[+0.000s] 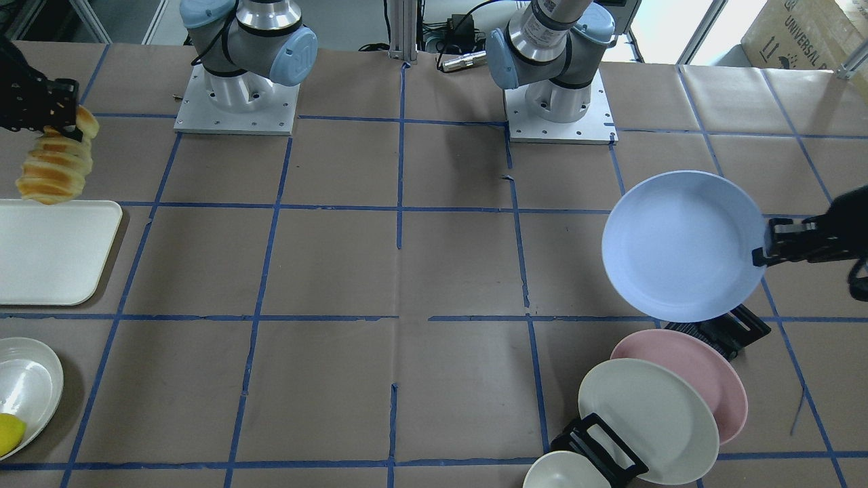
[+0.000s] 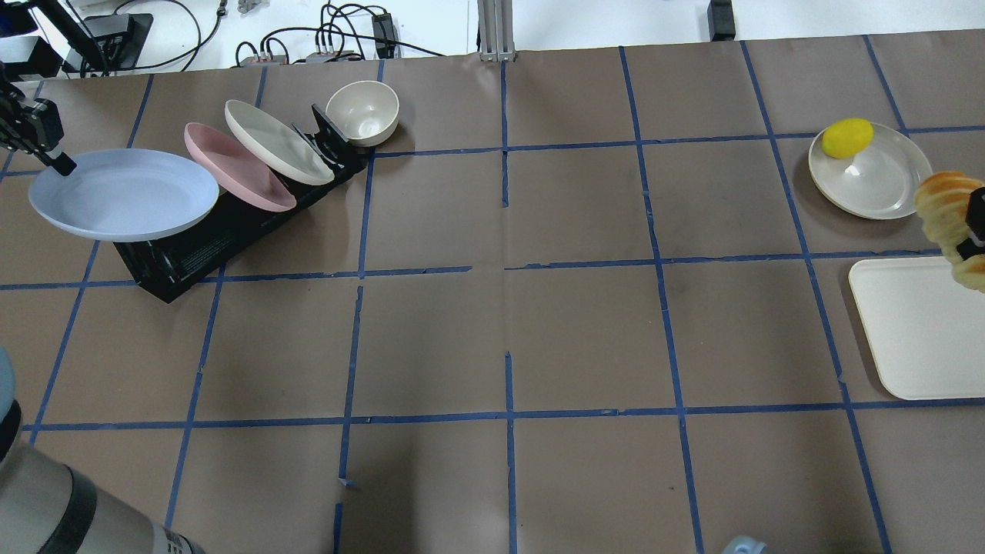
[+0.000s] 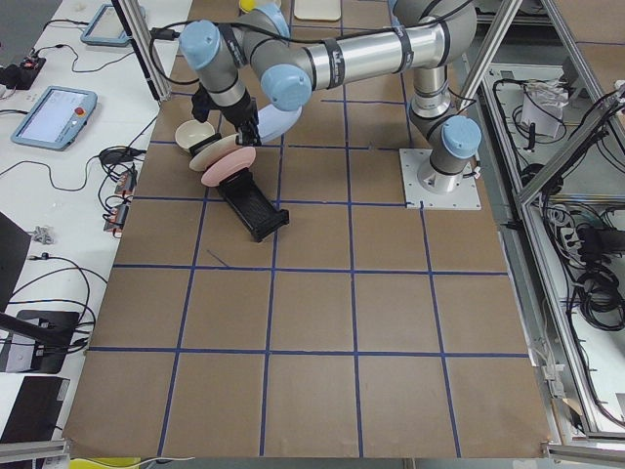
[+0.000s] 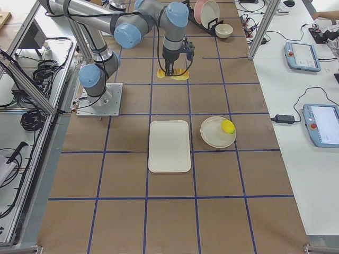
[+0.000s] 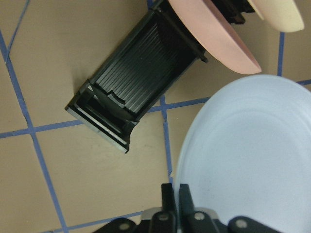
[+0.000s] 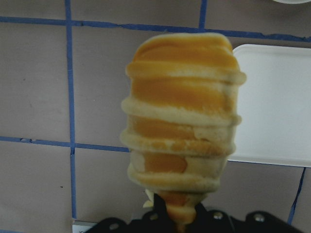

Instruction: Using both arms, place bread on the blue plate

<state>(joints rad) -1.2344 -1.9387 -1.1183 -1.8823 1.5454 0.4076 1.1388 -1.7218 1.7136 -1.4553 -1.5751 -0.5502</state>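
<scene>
**Entry: bread-to-plate, state of progress**

1. Bread [image 1: 54, 169]: ridged golden roll, hanging end-down in the air at the table's right end. It is near the cream tray [image 2: 916, 338]; the views disagree on whether it is over the tray or just beside it.
2. Right gripper [image 1: 68, 127]: jaws clamped on the roll's upper end.
3. Blue plate [image 2: 123, 194]: held tilted and off the table at the far left, just beside the black rack [image 2: 192, 246]. The rack's end slot nearest it stands vacant.
4. Left gripper [image 2: 60, 163]: jaws pinched on the plate's rim, at the edge away from the rack.
5. Untouched stock:
   - The pink plate [image 2: 235, 175] and the cream plate [image 2: 277, 142] lean in the rack.
   - The bowl [image 2: 363, 111] sits at the rack's far end.
   - The lemon [image 2: 846, 138] lies on a round dish [image 2: 885, 185] at the far right.

**Done, by judgement:** both pick-ups. Each arm has its item secured and raised.

**Outstanding:**
- The two items are well apart, at opposite ends of the table, and must be brought together.
- The roll must be lowered onto the plate's face and the right jaws released.
- No bread is on the plate yet.
</scene>
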